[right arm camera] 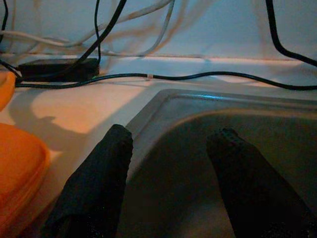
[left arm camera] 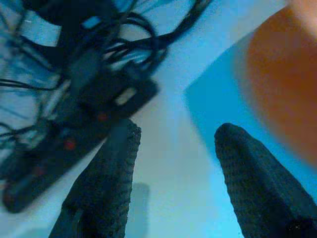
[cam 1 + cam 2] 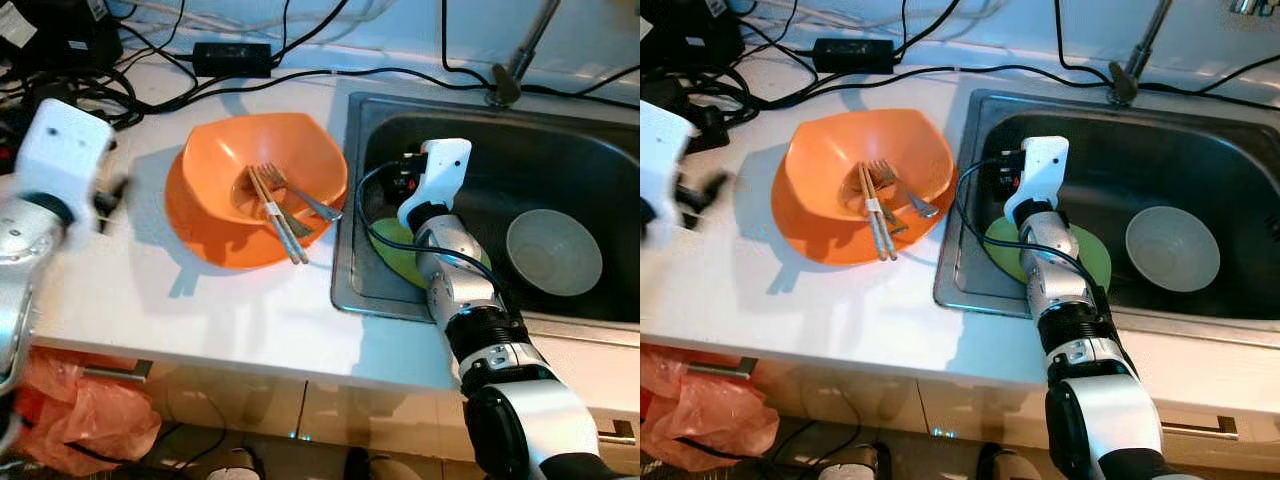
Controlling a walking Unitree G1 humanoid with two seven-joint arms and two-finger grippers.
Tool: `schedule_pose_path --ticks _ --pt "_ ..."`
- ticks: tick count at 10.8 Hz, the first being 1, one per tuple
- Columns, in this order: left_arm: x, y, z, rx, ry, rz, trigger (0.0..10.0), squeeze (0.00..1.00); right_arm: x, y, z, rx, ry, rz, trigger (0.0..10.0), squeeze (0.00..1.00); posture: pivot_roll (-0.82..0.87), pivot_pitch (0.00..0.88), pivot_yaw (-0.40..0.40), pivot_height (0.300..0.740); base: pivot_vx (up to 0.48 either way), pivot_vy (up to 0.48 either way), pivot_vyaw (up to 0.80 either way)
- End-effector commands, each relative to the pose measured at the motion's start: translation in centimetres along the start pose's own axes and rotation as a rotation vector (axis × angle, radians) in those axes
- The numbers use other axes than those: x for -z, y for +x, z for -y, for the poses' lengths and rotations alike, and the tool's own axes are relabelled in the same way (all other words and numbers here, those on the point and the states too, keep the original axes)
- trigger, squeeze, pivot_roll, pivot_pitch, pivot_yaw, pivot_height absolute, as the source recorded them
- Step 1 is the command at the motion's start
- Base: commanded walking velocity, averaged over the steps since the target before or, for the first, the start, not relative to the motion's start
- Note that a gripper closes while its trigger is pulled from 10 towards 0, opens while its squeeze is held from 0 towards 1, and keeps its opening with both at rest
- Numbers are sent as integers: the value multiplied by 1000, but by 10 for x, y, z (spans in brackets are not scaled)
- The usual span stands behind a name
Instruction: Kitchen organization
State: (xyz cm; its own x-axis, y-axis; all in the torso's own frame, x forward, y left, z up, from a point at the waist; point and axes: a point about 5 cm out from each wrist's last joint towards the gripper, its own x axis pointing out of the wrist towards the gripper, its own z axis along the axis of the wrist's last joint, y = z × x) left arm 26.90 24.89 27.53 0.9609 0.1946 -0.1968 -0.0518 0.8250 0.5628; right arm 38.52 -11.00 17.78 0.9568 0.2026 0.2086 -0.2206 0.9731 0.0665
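Sitting on the white counter [image 3: 150, 300] just left of the sink [image 3: 350, 200] is one orange bowl [image 3: 262, 165] on one orange plate [image 3: 195, 225], holding one fork [image 3: 300, 195] and one pair of chopsticks [image 3: 278, 222]. Inside the sink lie one green plate [image 3: 1088, 255] and one grey bowl [image 3: 553, 251]. The right gripper [image 1: 171, 148] hangs spread wide and empty over the sink's left part; the left gripper [image 2: 173, 148], also wide and empty, hovers over the counter well left of the sink, near one black power strip [image 2: 74, 144].

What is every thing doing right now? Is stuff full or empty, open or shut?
Orange bowl: upright on the counter, holding a fork and chopsticks.
Fork: lying in the orange bowl.
Chopsticks: lying in the orange bowl, ends over its rim.
Grey bowl: upright in the sink, empty.
Green plate: flat in the sink.
Left end effector: open, empty.
Right end effector: open, empty.
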Motion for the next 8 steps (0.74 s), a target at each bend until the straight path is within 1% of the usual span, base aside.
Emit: schedule_pose_path --ticks 1,2,3,4,5,6,7,8 --pt "2 3 0 -44 63 1 10000 0 7 -3 2 11 16 -18 10000 0 271 141 -46 740 0 0 0" --pt "-6 11 0 -158 102 93 10000 0 7 -3 3 15 15 -15 10000 0 260 135 -43 740 0 0 0" --pt "-15 16 7 -189 84 188 10000 0 6 -3 5 22 15 -8 10000 0 247 130 -42 740 0 0 0" --pt "-17 18 10 -203 72 218 10000 0 5 -3 5 24 16 -4 10000 0 237 128 -42 740 0 0 0" --pt "-26 22 12 -281 35 308 10000 0 2 -4 7 27 20 17 10000 0 226 121 -42 740 0 0 0" --pt "-31 24 13 -344 21 376 10000 0 1 -4 9 31 27 33 10000 0 221 119 -43 740 0 0 0" --pt "-36 30 22 -365 -67 475 10000 0 -2 -5 8 30 36 59 10000 0 214 115 -43 740 0 0 0" --pt "-38 33 30 -329 -125 515 10000 0 -4 -5 9 35 38 79 10000 0 206 115 -41 740 0 0 0"
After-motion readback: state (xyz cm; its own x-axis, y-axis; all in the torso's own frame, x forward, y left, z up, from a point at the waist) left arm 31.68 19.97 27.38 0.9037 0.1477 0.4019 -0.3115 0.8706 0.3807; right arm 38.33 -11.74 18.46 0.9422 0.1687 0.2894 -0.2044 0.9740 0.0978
